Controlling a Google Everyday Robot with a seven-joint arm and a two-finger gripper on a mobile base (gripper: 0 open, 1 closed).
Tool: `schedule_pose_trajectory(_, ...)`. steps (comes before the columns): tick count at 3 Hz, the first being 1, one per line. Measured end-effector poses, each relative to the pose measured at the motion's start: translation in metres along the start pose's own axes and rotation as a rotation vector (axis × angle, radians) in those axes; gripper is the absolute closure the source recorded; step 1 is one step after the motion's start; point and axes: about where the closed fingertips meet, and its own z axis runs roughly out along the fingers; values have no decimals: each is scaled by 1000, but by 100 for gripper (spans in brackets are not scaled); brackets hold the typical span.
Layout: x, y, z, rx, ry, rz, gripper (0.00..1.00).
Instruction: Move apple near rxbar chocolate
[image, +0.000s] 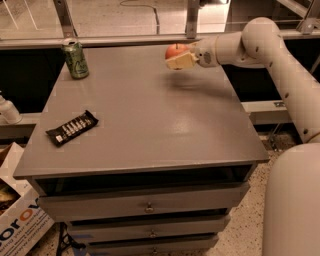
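The red-orange apple (174, 50) is held in my gripper (178, 57) above the far right part of the grey table (150, 115). The cream fingers (179, 62) are shut around it, and the apple shows above and behind them. The rxbar chocolate (72, 127), a flat black bar with white print, lies on the left side of the table near its front edge, far from the apple. My white arm (260, 45) reaches in from the right.
A green drink can (75, 59) stands at the table's far left corner. The table top sits on drawers (145, 205). A cardboard box (17, 225) is on the floor at the lower left. A white bottle (7, 110) is at the left edge.
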Motion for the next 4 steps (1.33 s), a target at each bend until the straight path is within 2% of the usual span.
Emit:
schedule_pose_trajectory(1,-10,65,-37,-116,-31,-16,100)
schedule_pose_trajectory(2,14,90,-28,-168,0,13,100)
schedule_pose_trajectory(3,14,90,-27,-169,1,12,100)
schedule_pose_trajectory(4,20,106,-20,-198,-9,23,100)
